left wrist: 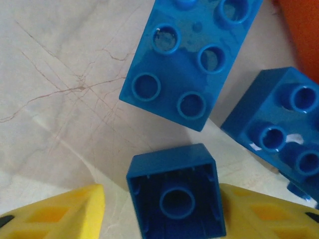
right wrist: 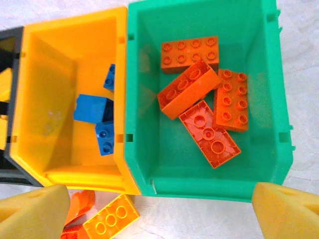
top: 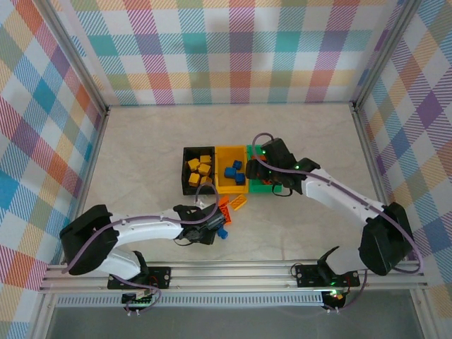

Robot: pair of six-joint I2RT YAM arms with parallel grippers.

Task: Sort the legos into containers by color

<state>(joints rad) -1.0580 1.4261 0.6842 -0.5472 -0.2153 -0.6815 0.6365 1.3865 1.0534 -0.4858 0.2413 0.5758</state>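
An upside-down blue lego (left wrist: 174, 194) lies on the table between the yellow fingers (left wrist: 65, 216) of my left gripper (left wrist: 164, 209). The right pad touches its side and the left pad stands a little apart. Two more blue legos (left wrist: 187, 59) lie just beyond it, studs up. My left gripper (top: 215, 229) is low in front of the containers. My right gripper (right wrist: 159, 209) hangs open and empty over the near wall of the green container (right wrist: 199, 179), which holds several orange legos (right wrist: 189, 89). The yellow container (right wrist: 50, 74) holds blue legos (right wrist: 92, 109).
The black container (top: 185, 169) at the left of the row holds yellow legos (top: 200, 169). Loose orange legos (top: 226, 205) and an orange-yellow lego (right wrist: 110, 219) lie on the table just in front of the yellow container. Metal rails and checked walls bound the table.
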